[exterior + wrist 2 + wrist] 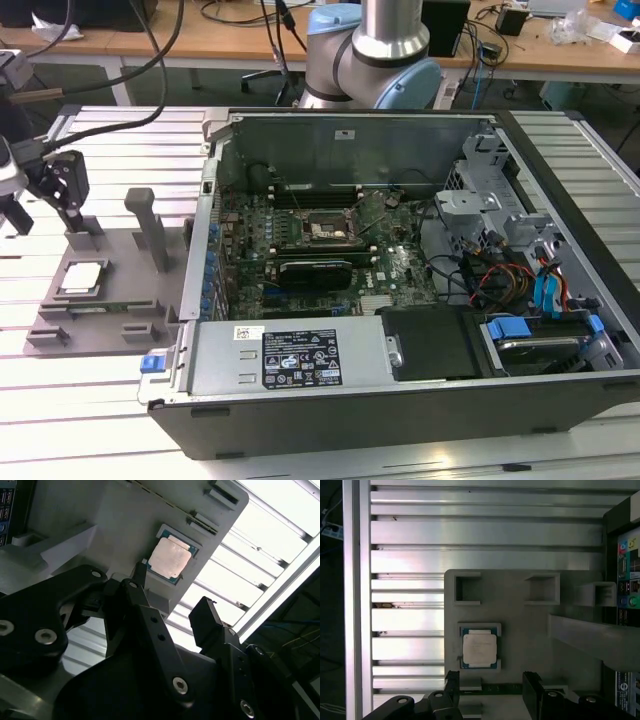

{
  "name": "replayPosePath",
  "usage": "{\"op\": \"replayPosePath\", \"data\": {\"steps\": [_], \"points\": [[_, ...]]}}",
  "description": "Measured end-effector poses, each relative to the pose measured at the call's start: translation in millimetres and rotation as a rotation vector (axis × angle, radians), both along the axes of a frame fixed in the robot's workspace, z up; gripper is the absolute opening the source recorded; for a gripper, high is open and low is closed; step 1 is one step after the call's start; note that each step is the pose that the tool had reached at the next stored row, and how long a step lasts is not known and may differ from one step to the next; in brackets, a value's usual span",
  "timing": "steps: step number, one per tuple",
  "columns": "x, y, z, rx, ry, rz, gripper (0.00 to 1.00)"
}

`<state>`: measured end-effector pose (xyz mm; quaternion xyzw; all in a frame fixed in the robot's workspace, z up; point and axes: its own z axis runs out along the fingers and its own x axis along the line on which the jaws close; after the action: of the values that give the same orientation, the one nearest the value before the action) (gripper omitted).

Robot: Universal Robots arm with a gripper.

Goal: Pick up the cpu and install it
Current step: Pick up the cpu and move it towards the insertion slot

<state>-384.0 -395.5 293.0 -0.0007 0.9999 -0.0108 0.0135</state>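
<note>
the gripper (pixel 491 677) is open, its two black fingers (pixel 206 611) spread wide with nothing between them. the cpu (pixel 479 650) lies flat in a square pocket of a grey holder (pixel 530 630), just in front of the gap between the fingers and not touching them. it is square, and its sides line up with the fingers. in the exterior view the holder sits on the bench (pixel 60 420), to the exterior view's left of the computer case (pixel 400 390), well apart from the dark socket (pixel 325 232) inside.
</note>
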Motion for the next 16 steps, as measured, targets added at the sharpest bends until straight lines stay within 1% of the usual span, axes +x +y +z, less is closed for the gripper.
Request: {"op": "replayPosePath", "data": {"steps": [1, 2, 4, 5, 6, 8, 9, 14, 16], "points": [[0.0, 0.0, -0.6, 0.0001, -0.0001, 0.0, 0.62], [0.0, 0.0, -3.7, 0.0001, 0.0, 0.0, 0.62], [0.0, 0.0, -7.6, -0.0001, 0.0, 0.0, 0.62], [0.3, 0.1, -12.2, -0.0009, -0.0001, 0.0, 0.62], [0.5, 0.0, -15.0, -0.0012, -0.0001, 0.001, 0.62], [0.5, 0.0, -18.0, -0.0012, 0.0, 0.001, 0.62], [0.6, 0.0, -20.6, -0.0012, -0.0001, 0.001, 0.62], [1.1, 0.0, -28.4, -0.0016, 0.0002, 0.004, 0.62], [1.2, 0.0, -29.2, -0.0015, 0.0, 0.007, 0.62]]}}
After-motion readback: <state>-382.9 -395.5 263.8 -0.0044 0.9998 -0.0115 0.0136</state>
